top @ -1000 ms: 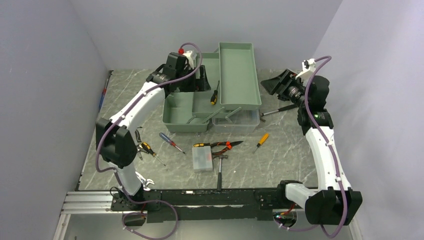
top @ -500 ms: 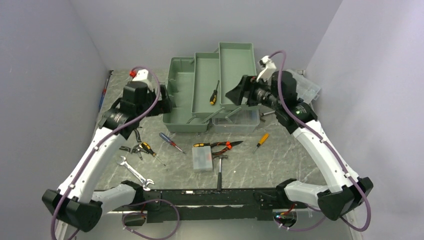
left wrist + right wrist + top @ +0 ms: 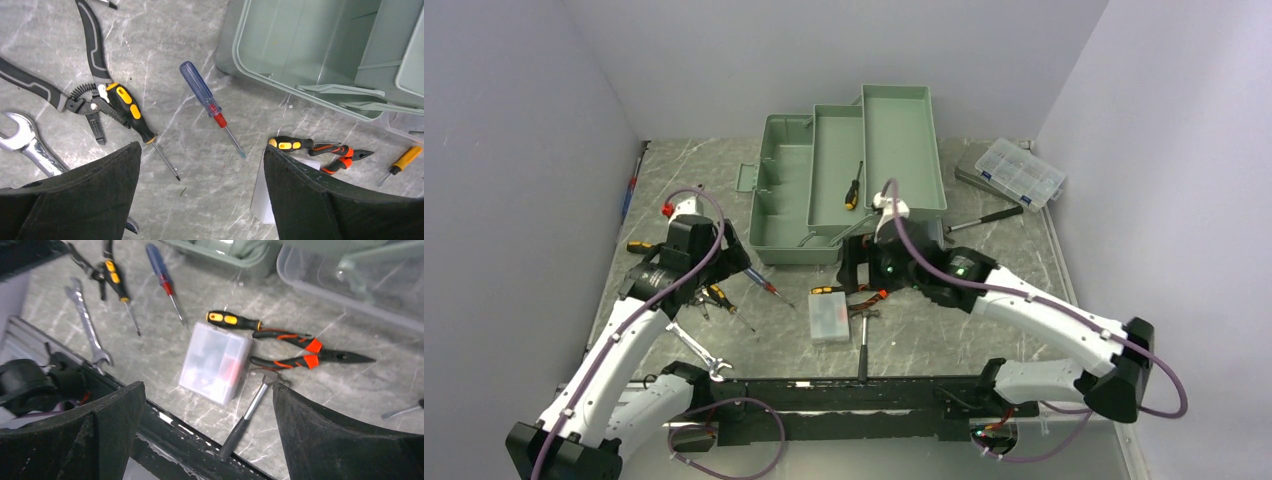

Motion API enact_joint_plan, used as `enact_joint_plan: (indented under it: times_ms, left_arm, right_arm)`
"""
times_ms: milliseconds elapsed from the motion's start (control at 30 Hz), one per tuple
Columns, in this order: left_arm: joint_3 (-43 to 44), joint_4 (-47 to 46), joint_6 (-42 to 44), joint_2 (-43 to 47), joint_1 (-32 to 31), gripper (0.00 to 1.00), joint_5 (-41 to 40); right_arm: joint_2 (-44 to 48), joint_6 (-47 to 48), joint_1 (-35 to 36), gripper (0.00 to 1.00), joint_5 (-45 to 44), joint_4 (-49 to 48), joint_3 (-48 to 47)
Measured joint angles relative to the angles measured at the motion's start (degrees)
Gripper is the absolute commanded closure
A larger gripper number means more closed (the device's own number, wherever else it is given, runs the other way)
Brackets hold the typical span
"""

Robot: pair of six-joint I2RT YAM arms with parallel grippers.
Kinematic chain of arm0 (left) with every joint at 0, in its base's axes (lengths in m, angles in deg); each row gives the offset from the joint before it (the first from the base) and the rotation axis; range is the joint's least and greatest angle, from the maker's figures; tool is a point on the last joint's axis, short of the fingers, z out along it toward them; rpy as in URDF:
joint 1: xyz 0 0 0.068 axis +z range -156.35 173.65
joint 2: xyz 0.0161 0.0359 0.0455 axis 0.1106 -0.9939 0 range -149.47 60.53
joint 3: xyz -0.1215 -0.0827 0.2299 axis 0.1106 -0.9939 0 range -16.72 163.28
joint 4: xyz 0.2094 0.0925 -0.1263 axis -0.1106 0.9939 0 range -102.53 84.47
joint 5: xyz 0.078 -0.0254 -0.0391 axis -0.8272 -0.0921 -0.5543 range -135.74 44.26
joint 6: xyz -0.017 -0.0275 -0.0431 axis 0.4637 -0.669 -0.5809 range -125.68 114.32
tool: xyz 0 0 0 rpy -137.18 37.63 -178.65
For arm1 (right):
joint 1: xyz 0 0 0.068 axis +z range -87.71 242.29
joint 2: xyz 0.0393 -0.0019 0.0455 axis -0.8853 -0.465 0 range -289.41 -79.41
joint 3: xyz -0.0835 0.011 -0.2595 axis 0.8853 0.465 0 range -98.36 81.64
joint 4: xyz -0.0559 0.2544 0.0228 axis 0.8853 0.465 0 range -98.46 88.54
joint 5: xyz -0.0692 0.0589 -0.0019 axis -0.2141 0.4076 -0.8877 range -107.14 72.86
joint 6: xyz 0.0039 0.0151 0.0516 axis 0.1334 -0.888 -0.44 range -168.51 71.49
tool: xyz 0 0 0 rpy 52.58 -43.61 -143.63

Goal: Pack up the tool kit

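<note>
Both of my grippers hang over the loose tools with jaws spread wide and nothing between them: the left gripper and the right gripper. Just beyond both stands the sage-green plastic toolbox, its trays fanned open, with a black-and-yellow screwdriver in the middle tray.

Straight under the right gripper lies a flat clear plastic parts box. A steel-shafted hammer lies just beside the box, toward the finger on the right of that wrist view. Orange-and-black needle-nose pliers lie past the box, nose pointing off to the right.

Out beyond the left gripper's other side are black-handled spring pliers and a silver open-ended spanner. A second black-and-yellow screwdriver lies against the head of the spring pliers.

Smallest, and nearest the middle of the left gripper's opening, is the blue-handled screwdriver with a red collar. It lies flat on the grey marbled tabletop, between the gripper and the toolbox's near corner, touching neither. I judge it the left gripper's next pick.

Its long axis runs diagonally across the gap, with the handle end toward the toolbox. The bare tip points back at the gripper, nearer the right-of-view finger.

To take it cleanly I would turn the wrist until the fingers stand square across that axis. I would then reach over the thick blue handle rather than the thin shaft. I would close only once both pads are down beside it, so it cannot roll or pivot out.
</note>
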Motion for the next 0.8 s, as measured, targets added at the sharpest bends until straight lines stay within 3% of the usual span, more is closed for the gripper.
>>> enact_joint_plan:
  times_ms: [300,500,800]
  left_arm:
    - [-2.51,0.28,-3.15,1.66,0.76,0.08,0.04]
    - [-2.82,2.01,-4.79,0.85,2.08,0.1,-0.66]
    - [-5.49,4.87,-8.72,-1.25,9.33,0.1,-1.95]
  right_arm:
    - [-12.02,-7.74,11.04,0.0,-9.6,2.1,0.94]
    - [-16.06,-9.7,11.43,0.0,-9.4,-0.22,2.78]
    - [-23.8,-11.96,11.43,0.0,-6.47,-5.6,3.76]
